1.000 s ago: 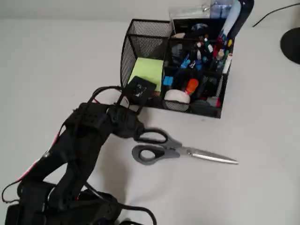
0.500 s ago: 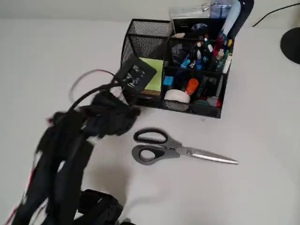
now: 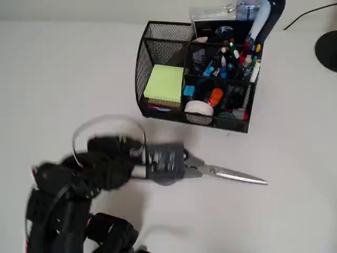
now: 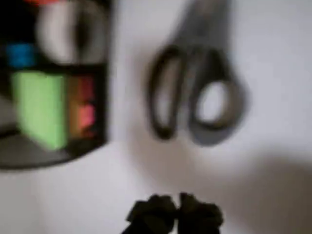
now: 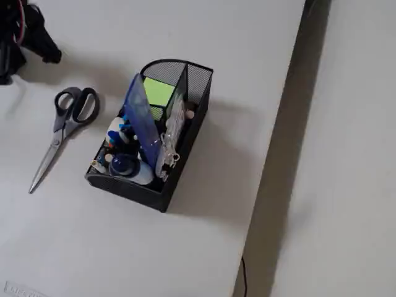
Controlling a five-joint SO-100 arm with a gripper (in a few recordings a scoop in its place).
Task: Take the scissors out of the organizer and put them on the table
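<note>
The scissors (image 3: pixel 231 175) lie flat on the white table (image 3: pixel 63 68) in front of the organizer (image 3: pixel 163 42), with the silver blades pointing right in the overhead view. My arm's blurred front end (image 3: pixel 158 161) covers their handles there. In the wrist view the black and grey loops of the scissors (image 4: pixel 195 97) lie on the table beyond my gripper (image 4: pixel 176 212). Its dark tips are pressed together with nothing between them. In the fixed view the gripper (image 5: pixel 46 52) hangs apart from the scissors (image 5: pixel 65 124), which lie beside the organizer (image 5: pixel 148 142).
The organizer holds a lime-green note pad (image 3: pixel 164 83), pens, markers and a white tape roll (image 3: pixel 199 108). A black round base (image 3: pixel 327 50) sits at the right edge. The table's edge (image 5: pixel 291 93) runs along the right of the fixed view.
The arm left the scissors' handles, swung up toward the organizer, then came back down over the handles, blurred. The scissors have stayed where they lay.
</note>
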